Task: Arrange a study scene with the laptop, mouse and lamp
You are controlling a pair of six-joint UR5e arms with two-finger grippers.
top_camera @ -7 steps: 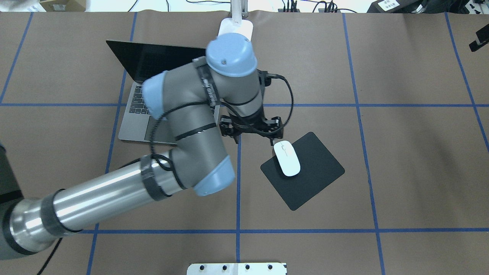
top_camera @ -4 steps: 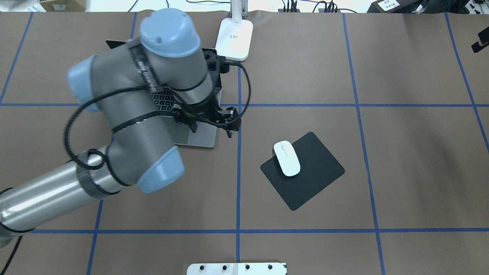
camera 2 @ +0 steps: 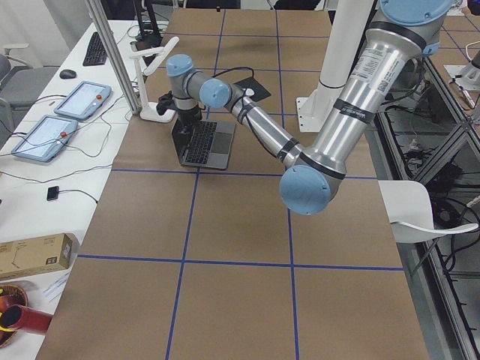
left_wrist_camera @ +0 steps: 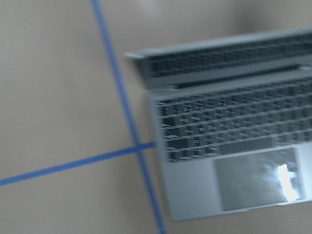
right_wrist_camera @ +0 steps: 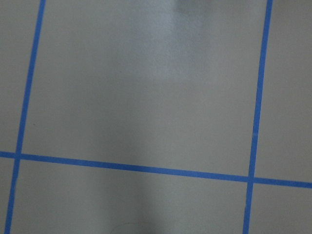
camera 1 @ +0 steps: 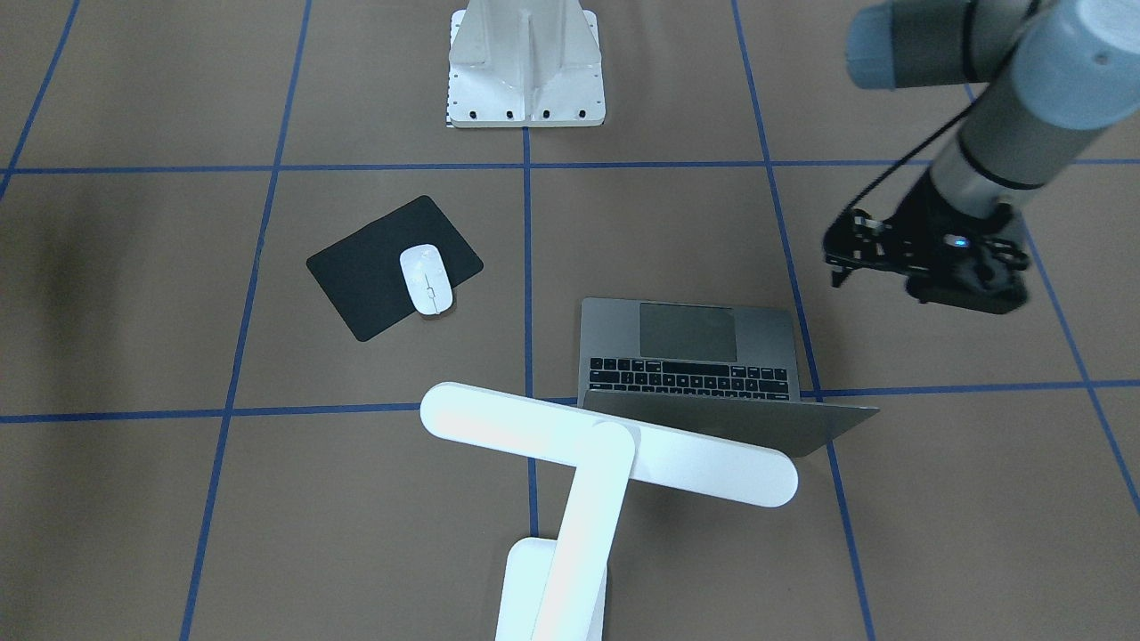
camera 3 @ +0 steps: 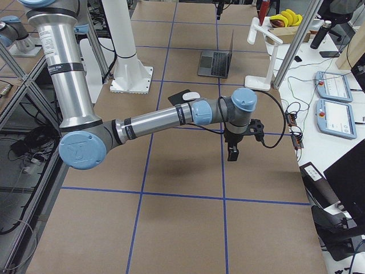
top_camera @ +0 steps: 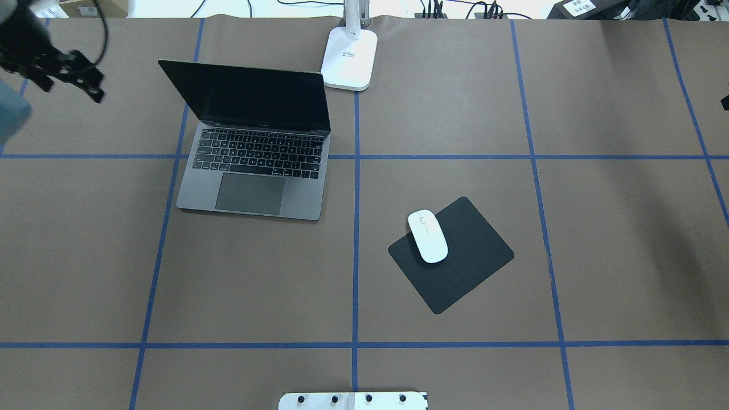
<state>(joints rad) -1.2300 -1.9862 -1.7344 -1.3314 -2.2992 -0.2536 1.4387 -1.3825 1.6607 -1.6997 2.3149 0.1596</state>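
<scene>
The grey laptop (top_camera: 250, 171) stands open with a dark screen at the back left; the left wrist view shows its keyboard (left_wrist_camera: 229, 146) blurred. The white mouse (top_camera: 428, 236) lies on the back left edge of a black pad (top_camera: 461, 262), right of centre. The lamp's white base (top_camera: 349, 60) stands at the back edge beside the laptop, and its bar head (camera 1: 606, 442) hangs over the laptop's lid. My left gripper (top_camera: 71, 90) hovers open and empty, left of the laptop's screen. My right gripper (camera 3: 231, 151) hangs over bare table at the far right; it is open and empty.
A white bolted pedestal (camera 1: 525, 62) stands at the robot's side of the table. Blue tape lines grid the brown table (top_camera: 455, 114). Beyond the back edge, a white bench (camera 3: 336, 97) holds tablets and cables.
My left arm swung from beside the mouse leftward across the laptop to the back left corner, uncovering the laptop. Mouse, pad and lamp have not moved.
</scene>
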